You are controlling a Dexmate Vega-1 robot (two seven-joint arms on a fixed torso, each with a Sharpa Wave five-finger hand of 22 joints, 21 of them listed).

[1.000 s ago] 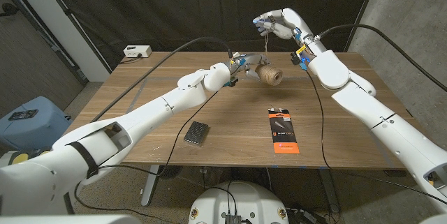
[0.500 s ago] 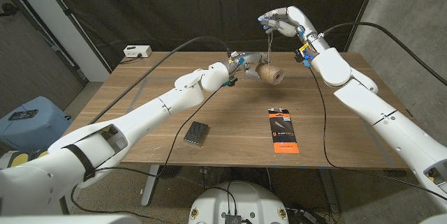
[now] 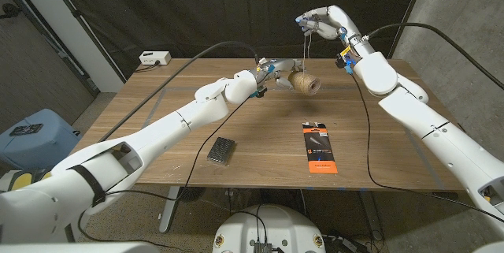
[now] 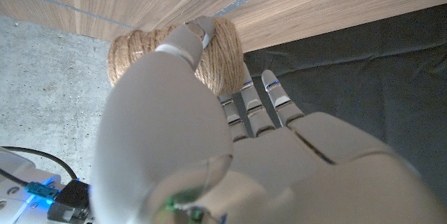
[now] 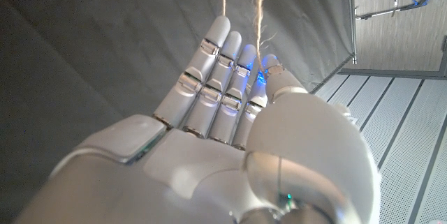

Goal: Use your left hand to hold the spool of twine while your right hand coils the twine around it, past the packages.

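Note:
A tan spool of twine (image 3: 305, 84) hangs above the far middle of the table, gripped by my left hand (image 3: 272, 73). In the left wrist view my left hand (image 4: 209, 147) wraps the spool (image 4: 133, 49) with a fingertip over its top. A strand of twine (image 3: 305, 52) runs straight up from the spool to my right hand (image 3: 323, 23), which pinches it high above the table's far edge. In the right wrist view the twine (image 5: 259, 8) passes between the fingertips of my right hand (image 5: 230, 91).
An orange-and-black package (image 3: 320, 147) lies flat right of the table's middle. A small dark package (image 3: 221, 150) lies left of it nearer the front edge. A white box (image 3: 155, 58) sits at the far left corner of the table (image 3: 157, 127). Black cables trail across.
My right hand has drifted to the right with the twine. The spool and my left hand have stayed put.

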